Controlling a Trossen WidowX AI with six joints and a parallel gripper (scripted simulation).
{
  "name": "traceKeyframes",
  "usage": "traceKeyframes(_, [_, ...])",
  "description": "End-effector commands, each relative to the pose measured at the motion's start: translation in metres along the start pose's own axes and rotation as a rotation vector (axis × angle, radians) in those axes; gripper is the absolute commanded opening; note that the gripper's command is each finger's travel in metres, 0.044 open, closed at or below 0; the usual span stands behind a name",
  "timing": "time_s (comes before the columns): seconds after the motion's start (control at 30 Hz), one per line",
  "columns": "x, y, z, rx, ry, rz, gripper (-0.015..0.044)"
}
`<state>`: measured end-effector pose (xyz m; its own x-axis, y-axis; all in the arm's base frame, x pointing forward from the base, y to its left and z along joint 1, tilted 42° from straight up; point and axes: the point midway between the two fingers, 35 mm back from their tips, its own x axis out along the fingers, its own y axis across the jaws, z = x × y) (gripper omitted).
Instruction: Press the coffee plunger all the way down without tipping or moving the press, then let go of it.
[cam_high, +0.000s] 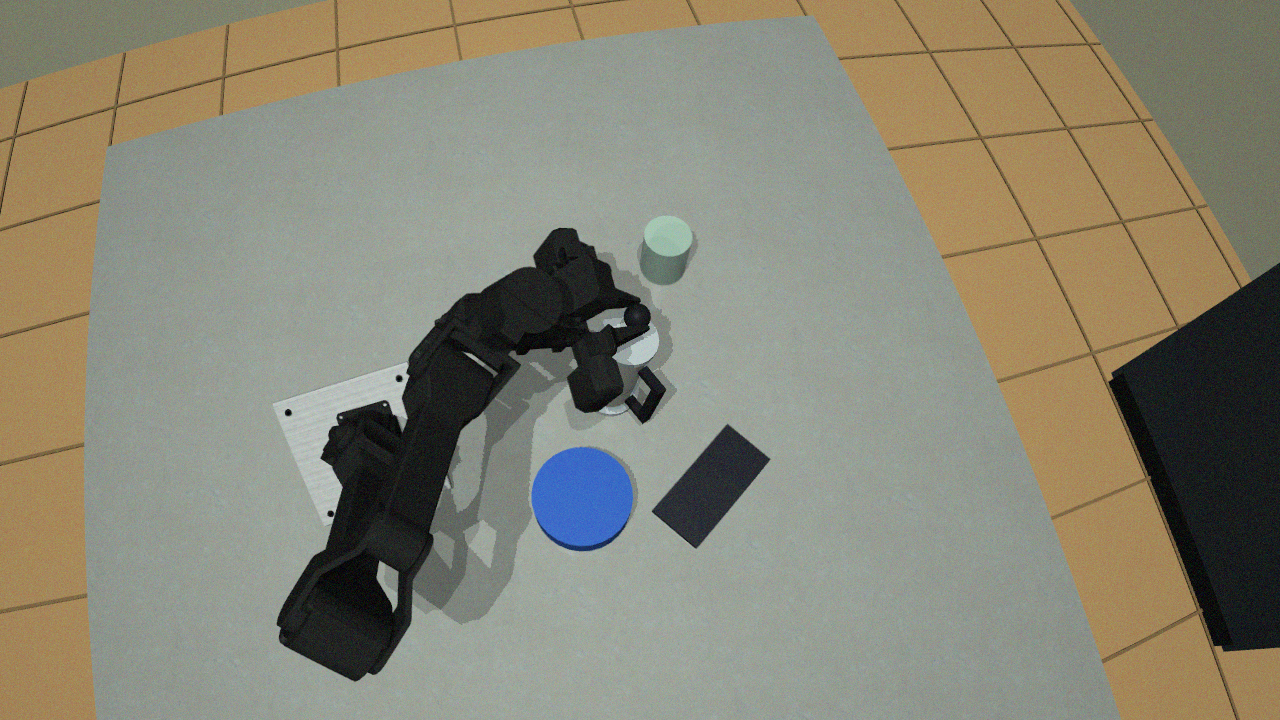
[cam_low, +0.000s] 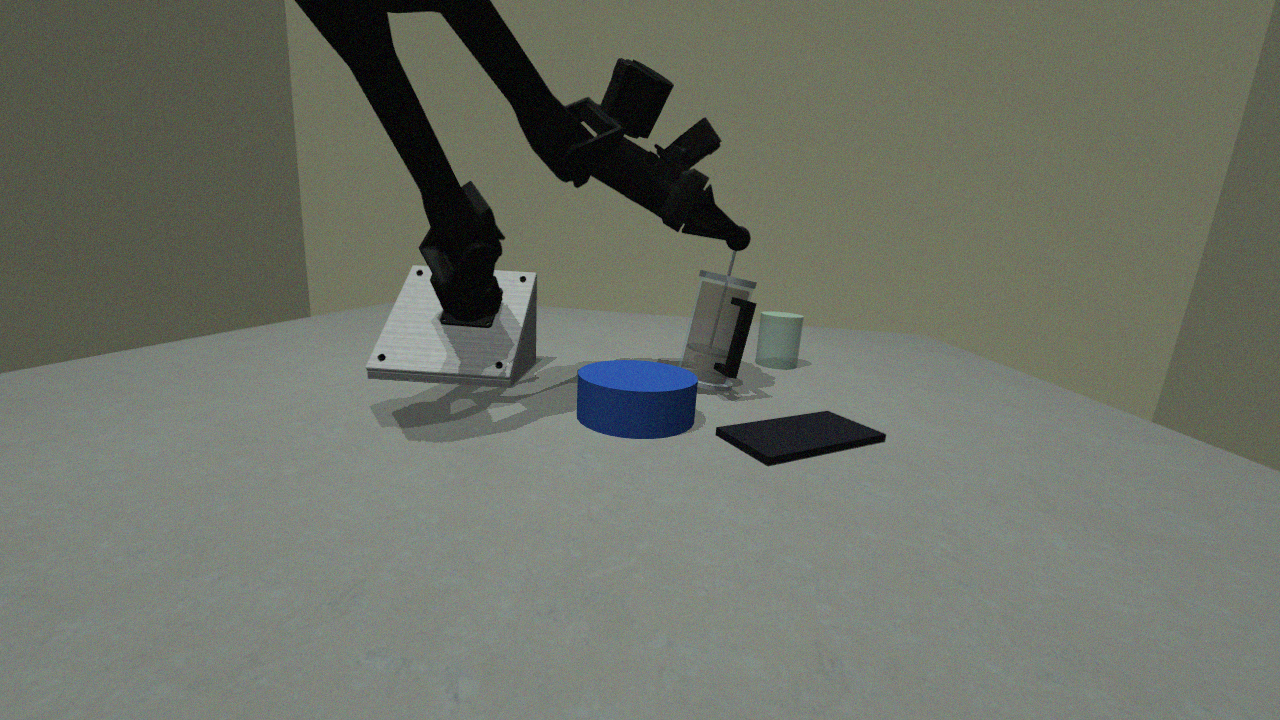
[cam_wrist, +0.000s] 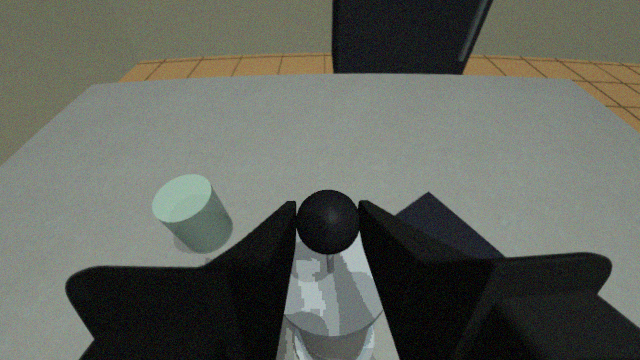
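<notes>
Hand (cam_wrist: 327, 227) pinching round black plunger knob (cam_wrist: 327, 220), thin rod above clear cylindrical press (cam_low: 718, 329), tilted

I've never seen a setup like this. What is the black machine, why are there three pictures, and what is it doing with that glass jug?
The black machine is a robot arm bolted to a sloped metal base on a grey table. The three pictures show the same moment: one from above, one from the side at table height, and one from a small camera on the arm's wrist, looking out between its jaws. The gripper is shut on the black ball knob that tops a coffee press, a glass jug with a black handle. A short stretch of thin rod shows between knob and lid, so the plunger is not fully down. Also on the table are a pale green cup, a blue round block and a dark flat slab.
</notes>
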<state>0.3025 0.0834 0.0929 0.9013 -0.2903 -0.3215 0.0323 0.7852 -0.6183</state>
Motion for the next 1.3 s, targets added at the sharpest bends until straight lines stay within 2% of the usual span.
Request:
traceKeyframes(0.0, [0.0063, -0.0014, -0.0178, -0.047, 0.052, -0.015, 0.0118])
traceKeyframes(1.27, [0.0102, 0.0042, -0.0131, -0.046, 0.052, -0.016, 0.0118])
